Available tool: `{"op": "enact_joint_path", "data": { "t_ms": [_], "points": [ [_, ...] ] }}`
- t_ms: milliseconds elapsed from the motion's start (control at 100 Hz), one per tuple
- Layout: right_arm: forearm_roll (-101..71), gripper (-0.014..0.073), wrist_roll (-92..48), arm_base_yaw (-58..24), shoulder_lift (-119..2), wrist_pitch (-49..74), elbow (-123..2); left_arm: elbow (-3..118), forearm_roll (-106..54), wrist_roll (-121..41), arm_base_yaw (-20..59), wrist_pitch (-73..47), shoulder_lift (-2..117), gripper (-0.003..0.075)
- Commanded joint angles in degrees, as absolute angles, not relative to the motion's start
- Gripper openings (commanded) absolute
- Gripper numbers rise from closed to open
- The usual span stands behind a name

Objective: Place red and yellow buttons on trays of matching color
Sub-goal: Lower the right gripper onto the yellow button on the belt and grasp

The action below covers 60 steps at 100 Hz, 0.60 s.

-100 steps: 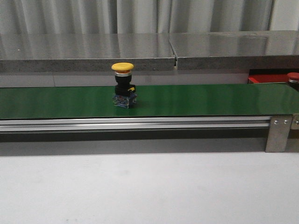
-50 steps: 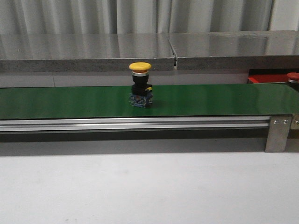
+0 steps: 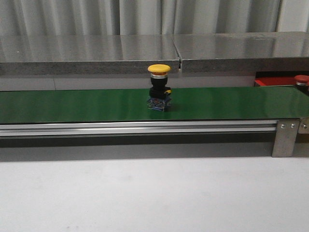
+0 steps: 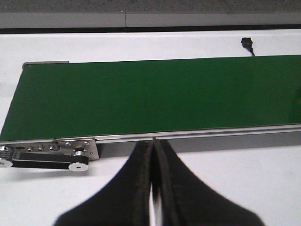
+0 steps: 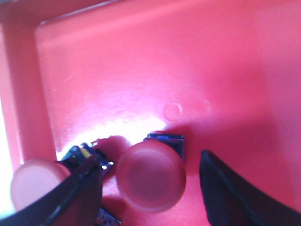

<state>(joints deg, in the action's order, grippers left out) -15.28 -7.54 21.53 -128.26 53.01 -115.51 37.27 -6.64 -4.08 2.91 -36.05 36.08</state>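
Observation:
A yellow-capped button point(image 3: 159, 94) stands upright on the green belt point(image 3: 72, 105), near its middle. A red tray point(image 3: 273, 81) shows at the far right behind the belt, with a red button point(image 3: 302, 79) on it. In the right wrist view my right gripper point(image 5: 150, 159) is open just above the red tray point(image 5: 141, 70). A red button point(image 5: 151, 175) stands between its fingers, free of them. A second red button point(image 5: 35, 186) stands upright beside it. My left gripper point(image 4: 153, 153) is shut and empty over the white table, beside the belt's rail. No yellow tray is in view.
A grey stone ledge point(image 3: 145, 53) runs behind the belt. An aluminium rail point(image 3: 135, 128) and a bracket point(image 3: 285, 137) edge the belt's front. The belt's drive pulley point(image 4: 77, 165) sits by the left gripper. A small black part point(image 4: 246, 43) lies beyond the belt.
The yellow button has travelled to the right along the belt, from left of the middle to about the middle. Nothing else has visibly moved.

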Motion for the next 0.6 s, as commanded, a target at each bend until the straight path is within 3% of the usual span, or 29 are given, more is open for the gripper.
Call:
{"op": "enact_joint_path", "data": {
  "t_ms": [0, 350, 590],
  "points": [
    [-16.0, 0.0464, -8.58, 21.9, -122.0, 51.44, -117.36, 38.85, -7.49, -4.04, 3.31, -32.18, 36.11, -0.0019],
    [-15.5, 0.0464, -11.46, 19.35, -114.09, 54.43, -116.47, 38.85, -7.49, -4.04, 3.31, -32.18, 36.11, -0.0019],
    [-13.77, 0.0464, -11.56, 15.41, -106.13, 51.89, -107.53, 38.85, -7.49, -4.04, 3.31, -32.18, 36.11, -0.002]
  ]
}}
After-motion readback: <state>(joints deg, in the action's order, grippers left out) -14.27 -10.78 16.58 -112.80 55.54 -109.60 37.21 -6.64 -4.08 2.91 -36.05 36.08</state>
